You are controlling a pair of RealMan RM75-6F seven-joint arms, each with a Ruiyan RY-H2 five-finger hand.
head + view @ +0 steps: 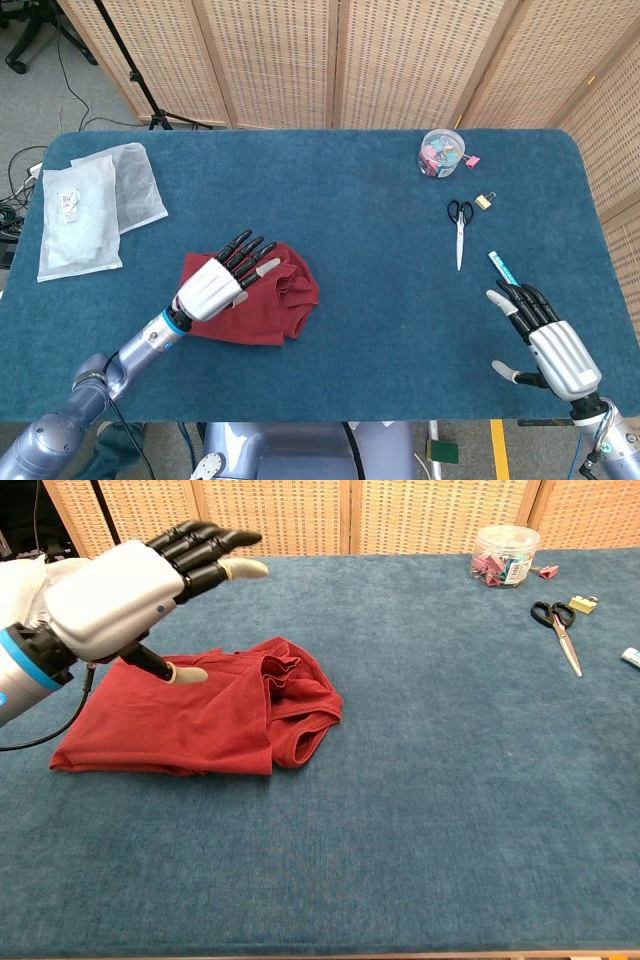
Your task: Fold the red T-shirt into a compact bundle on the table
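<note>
red t-shirt (pixel 262 298) lies on the blue table (pixel 360 230), left of centre, toward the near edge. folded into a flattish bundle: the left part is smooth and layered, the right end is bunched into rumpled folds with a looped hem visible in the chest view (pixel 300 742).

left hand (pixel 215 282) is raised over the shirt's left half, palm down, fingers (pixel 205 540) extended and slightly apart, pointing away from the robot and up to the right. thumb (pixel 180 673) juts out below the palm. the hand holds nothing; in the chest view it sits clear above the cloth, though whether the thumb tip grazes the fabric is hard to judge from these angles.

right hand (pixel 545 335) is at the near right corner of the table, well apart from the shirt, fingers straight and pointing away from the robot, lying close alongside each other, thumb out to the side. nothing in it. only the head view shows it.

other items: two clear plastic bags (pixel 90 205) at the far left; clear tub of binder clips (pixel 441 153) at the far right-centre; a loose pink clip (pixel 472 160) beside it; scissors (pixel 459 228) nearer, with a small yellow binder clip just beside the handles; a pen-like white and teal object (pixel 501 266) just ahead of the right hand's fingertips.
</note>
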